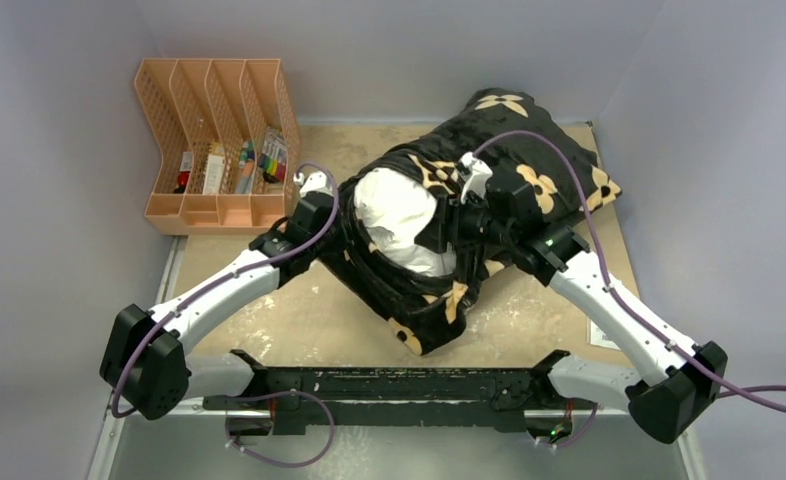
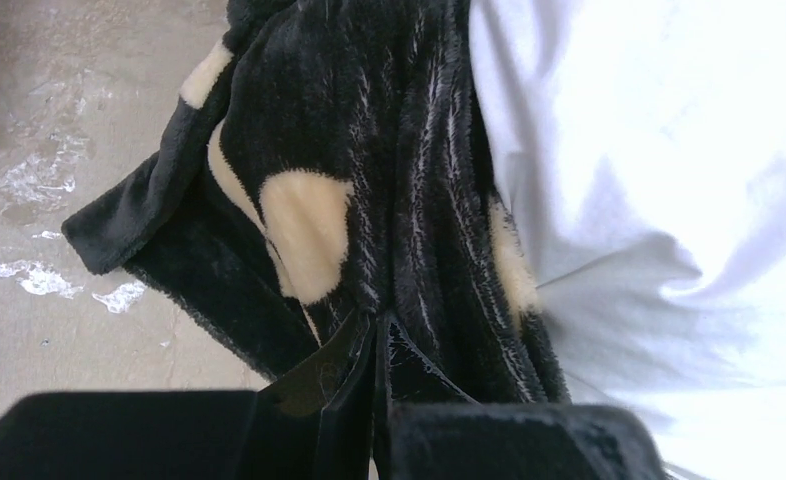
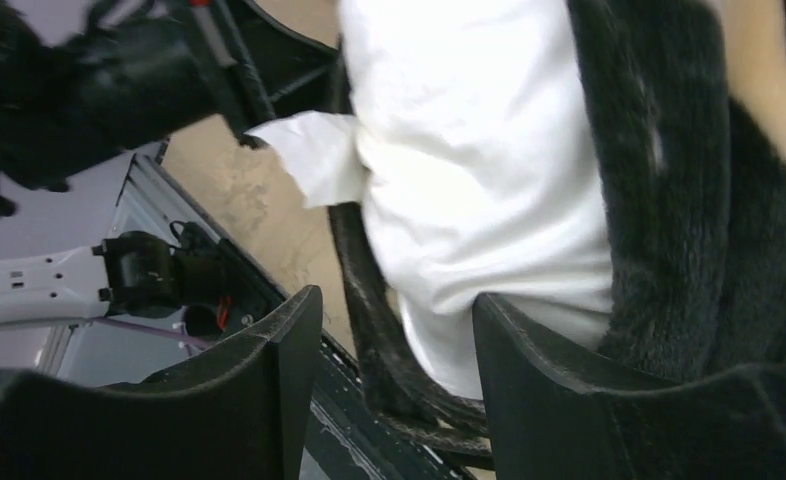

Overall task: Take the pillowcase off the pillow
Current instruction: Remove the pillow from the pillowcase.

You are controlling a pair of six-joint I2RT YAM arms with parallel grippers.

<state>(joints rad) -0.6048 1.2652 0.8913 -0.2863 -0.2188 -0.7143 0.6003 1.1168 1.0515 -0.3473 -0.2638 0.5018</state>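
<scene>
Clamping pillowcase [image 2: 369, 150] edge at pillow's [image 1: 394, 215] 9 o'clock, left gripper [image 2: 374, 330] is closed; right gripper [image 3: 399, 345], at 3 o'clock, stands open.

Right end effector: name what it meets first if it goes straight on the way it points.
Probably the pillow: its white bulge sits directly ahead of the open right end effector, though the depth is unclear.
</scene>
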